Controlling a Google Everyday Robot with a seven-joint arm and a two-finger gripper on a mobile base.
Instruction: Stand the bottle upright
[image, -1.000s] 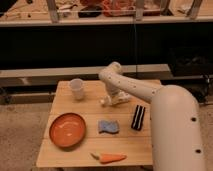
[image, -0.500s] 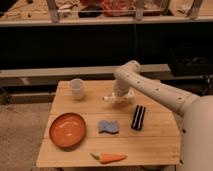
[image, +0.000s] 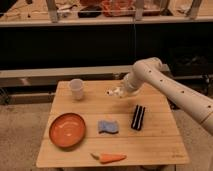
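The small white bottle (image: 109, 92) shows as a pale shape at the tip of my gripper (image: 116, 92), near the back middle of the wooden table (image: 155, 142). The gripper partly hides it, so I cannot tell whether it lies flat, is tilted, or is lifted. The white arm reaches in from the right, bends at an elbow above the table's back edge, and slopes down and left to the gripper.
A translucent white cup (image: 76, 89) stands at the back left. An orange plate (image: 67, 130) sits at the front left. A blue sponge (image: 108, 126) lies mid-table, a black bar (image: 137, 117) to its right, and a carrot (image: 111, 158) at the front edge.
The arm has swung to the right and its elbow has risen. The gripper stays at the bottle's spot but has risen well above the table.
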